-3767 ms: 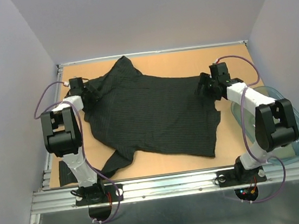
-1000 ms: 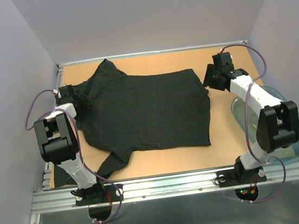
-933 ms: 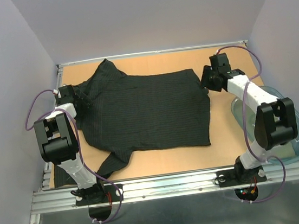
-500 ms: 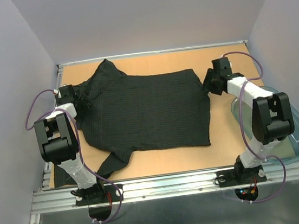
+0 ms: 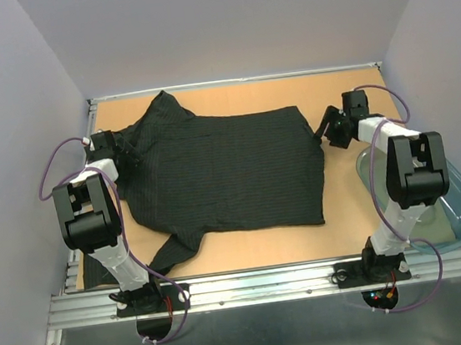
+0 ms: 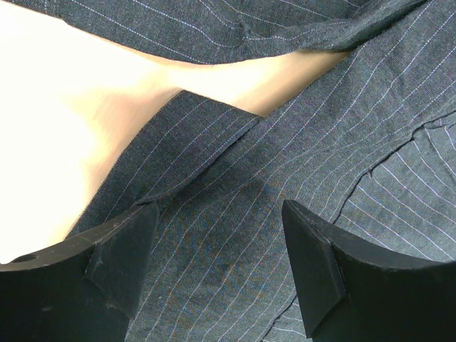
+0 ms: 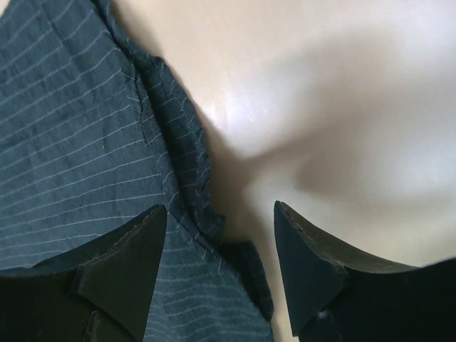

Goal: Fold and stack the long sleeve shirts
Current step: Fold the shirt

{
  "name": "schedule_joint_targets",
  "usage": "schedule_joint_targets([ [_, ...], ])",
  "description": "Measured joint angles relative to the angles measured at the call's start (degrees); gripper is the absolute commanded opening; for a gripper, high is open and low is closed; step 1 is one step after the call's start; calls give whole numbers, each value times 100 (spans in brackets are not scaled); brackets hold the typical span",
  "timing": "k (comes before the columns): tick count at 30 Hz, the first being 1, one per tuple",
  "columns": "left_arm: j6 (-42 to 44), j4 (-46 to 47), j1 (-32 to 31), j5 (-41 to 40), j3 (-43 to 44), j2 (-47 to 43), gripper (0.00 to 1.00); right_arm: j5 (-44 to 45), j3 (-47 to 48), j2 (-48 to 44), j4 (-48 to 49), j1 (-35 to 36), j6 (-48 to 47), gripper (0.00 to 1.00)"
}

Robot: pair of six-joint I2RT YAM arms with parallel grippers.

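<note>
One long sleeve shirt (image 5: 222, 169), black with pale pinstripes, lies spread flat across the tan table (image 5: 353, 208). Its collar end points to the back left and a sleeve (image 5: 176, 246) trails toward the front left. My left gripper (image 5: 123, 149) hovers over the shirt's left edge. In the left wrist view it (image 6: 217, 239) is open, with striped cloth (image 6: 235, 214) lying under the gap. My right gripper (image 5: 332, 130) sits at the shirt's right edge. In the right wrist view it (image 7: 221, 239) is open over the hem corner (image 7: 246, 274), gripping nothing.
A translucent teal bin (image 5: 460, 195) sits at the right edge beside the right arm. A metal rail (image 5: 261, 285) runs along the near edge. Purple walls close in the left, right and back. A dark piece of cloth (image 5: 99, 268) hangs at the front left corner.
The shirt, rumpled earlier, now lies flat. Over the last second the right arm folded back and its gripper came down beside the shirt's right edge with the jaws narrower. The left arm stayed put.
</note>
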Motion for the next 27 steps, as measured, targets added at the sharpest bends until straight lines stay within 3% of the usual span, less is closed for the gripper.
schedule_joint_targets([
  [11,0,0,0,2,0,0,82,-1589,-4,350,553,0,-721,65],
  [20,2,0,0,2,0,0,82,-2575,-4,317,745,35,-883,53],
  [27,2,-2,0,2,0,0,82,-2868,-4,-662,658,120,-466,44],
])
